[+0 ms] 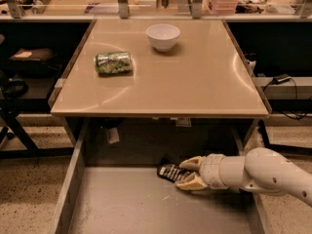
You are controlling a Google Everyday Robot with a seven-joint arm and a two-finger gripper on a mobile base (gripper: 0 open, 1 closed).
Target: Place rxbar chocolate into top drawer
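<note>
The rxbar chocolate [170,171], a small dark wrapped bar with pale lettering, lies low at the back of the open top drawer [126,204], a wide grey metal drawer pulled out under the table. My gripper [187,173] reaches in from the right. Its two cream fingers [192,163] close around the bar's right end, one above and one below. The bar's left end rests on or just above the drawer floor.
A tan table [195,82] stands above the drawer with a green can [113,62] at its left and a white bowl [163,36] at the back. My white arm [263,172] spans the drawer's right side. The drawer's side walls [68,189] flank the floor.
</note>
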